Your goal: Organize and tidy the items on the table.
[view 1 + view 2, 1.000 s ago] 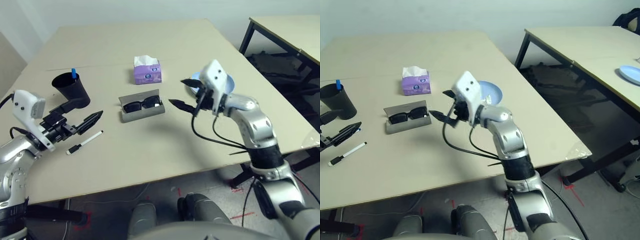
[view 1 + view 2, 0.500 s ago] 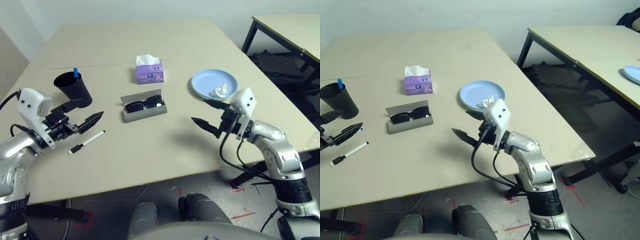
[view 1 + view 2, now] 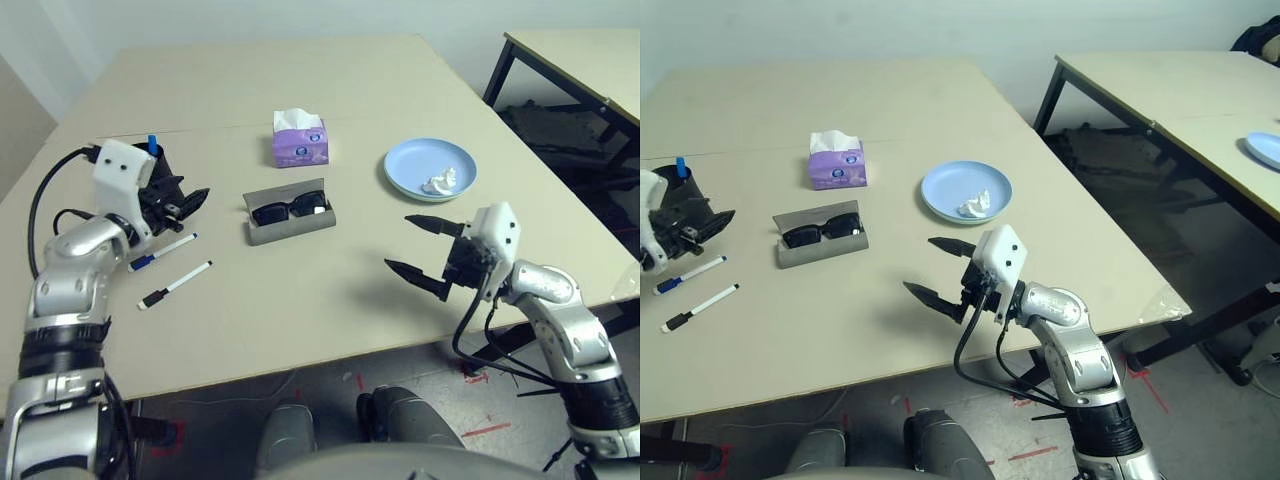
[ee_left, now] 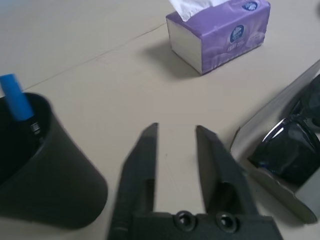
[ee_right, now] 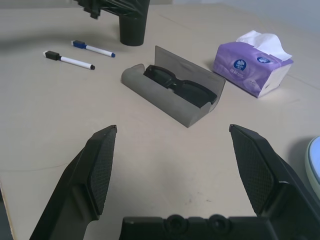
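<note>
My left gripper (image 4: 175, 127) hovers beside the black cup (image 4: 50, 175), which holds a blue-capped marker (image 4: 12, 97); its fingers stand a narrow gap apart with nothing between them. Two white markers lie on the table (image 3: 300, 300) in front of it, one with a blue cap (image 3: 160, 252), one with a black cap (image 3: 175, 284). Black sunglasses (image 3: 288, 210) rest in the open grey case (image 3: 290, 230) at the middle. The light-blue plate (image 3: 410, 165) carries the crumpled tissue (image 3: 440, 182). My right gripper (image 3: 398, 241) hangs wide open and empty in front of the plate.
A purple tissue box (image 3: 297, 143) stands behind the glasses case. The table's right edge runs close to my right arm. Beyond a gap stands a dark-legged second table (image 3: 580, 50) with another plate (image 3: 1265, 148).
My left gripper moved up toward the black cup and narrowed its fingers; a blue-capped marker now shows where it hovered. My right gripper swung back from beside the case to the table's front.
</note>
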Action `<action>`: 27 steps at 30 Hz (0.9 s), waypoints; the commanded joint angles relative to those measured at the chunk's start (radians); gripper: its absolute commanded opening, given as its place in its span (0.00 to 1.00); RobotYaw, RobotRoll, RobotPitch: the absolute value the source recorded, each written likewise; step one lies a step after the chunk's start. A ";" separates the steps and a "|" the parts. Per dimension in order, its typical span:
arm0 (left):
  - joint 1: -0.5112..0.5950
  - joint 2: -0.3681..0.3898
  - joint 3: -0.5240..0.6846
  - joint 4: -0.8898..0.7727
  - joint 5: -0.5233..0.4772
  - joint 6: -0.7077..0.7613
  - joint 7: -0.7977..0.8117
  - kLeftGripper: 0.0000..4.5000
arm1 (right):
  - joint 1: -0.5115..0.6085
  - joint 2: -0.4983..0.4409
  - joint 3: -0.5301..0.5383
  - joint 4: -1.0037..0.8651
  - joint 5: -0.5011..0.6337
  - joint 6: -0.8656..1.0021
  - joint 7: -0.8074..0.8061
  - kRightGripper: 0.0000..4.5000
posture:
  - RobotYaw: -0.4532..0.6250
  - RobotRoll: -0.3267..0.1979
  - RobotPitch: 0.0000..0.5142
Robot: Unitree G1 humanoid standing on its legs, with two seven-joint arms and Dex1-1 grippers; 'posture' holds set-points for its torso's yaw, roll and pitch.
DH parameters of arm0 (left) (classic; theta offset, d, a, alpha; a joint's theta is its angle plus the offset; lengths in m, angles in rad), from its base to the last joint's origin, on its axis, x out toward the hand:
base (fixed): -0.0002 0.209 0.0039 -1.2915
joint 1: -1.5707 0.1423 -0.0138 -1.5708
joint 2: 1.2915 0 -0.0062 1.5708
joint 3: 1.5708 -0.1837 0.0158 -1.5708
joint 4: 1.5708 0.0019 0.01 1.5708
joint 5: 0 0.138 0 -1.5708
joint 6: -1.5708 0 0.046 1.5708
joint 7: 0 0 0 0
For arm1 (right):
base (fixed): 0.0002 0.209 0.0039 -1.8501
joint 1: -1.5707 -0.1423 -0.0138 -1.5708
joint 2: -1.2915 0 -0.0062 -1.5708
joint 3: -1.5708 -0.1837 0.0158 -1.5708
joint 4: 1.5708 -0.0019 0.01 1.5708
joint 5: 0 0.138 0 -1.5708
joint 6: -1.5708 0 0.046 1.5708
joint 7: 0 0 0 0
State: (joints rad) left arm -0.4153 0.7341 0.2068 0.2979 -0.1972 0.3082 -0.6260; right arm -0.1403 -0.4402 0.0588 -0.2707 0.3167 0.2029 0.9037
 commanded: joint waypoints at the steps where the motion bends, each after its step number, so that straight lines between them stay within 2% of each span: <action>1: -0.065 -0.028 -0.040 0.086 0.043 -0.019 0.034 0.06 | 0.017 -0.045 0.033 -0.021 -0.015 -0.032 0.037 1.00 | 0.35 0.62 0.17; 2: -0.083 -0.033 -0.047 0.107 0.055 -0.024 0.045 0.00 | 0.021 -0.054 0.043 -0.020 -0.022 -0.042 0.046 1.00 | 0.35 0.62 0.17; 9: -0.157 -0.054 -0.094 0.231 0.129 -0.060 0.098 0.00 | 0.033 -0.073 0.063 -0.002 -0.015 -0.061 0.060 1.00 | 0.35 0.62 0.18; 12: -0.160 -0.072 -0.121 0.245 0.127 -0.090 0.045 0.00 | 0.032 -0.075 0.062 -0.005 -0.009 -0.054 0.053 1.00 | 0.35 0.62 0.17; 19: -0.085 -0.041 -0.200 0.167 0.133 -0.150 -0.138 0.00 | 0.018 -0.076 0.050 0.011 0.002 -0.048 0.046 1.00 | 0.36 0.62 0.17; 27: 0.057 0.053 -0.235 -0.013 0.129 -0.195 -0.303 0.00 | 0.008 -0.075 0.050 0.035 0.013 -0.051 0.057 1.00 | 0.40 0.62 0.17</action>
State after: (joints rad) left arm -0.3736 0.7666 -0.0164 0.3089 -0.0747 0.1191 -0.8987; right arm -0.1288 -0.5118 0.1094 -0.2489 0.3162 0.1525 0.9546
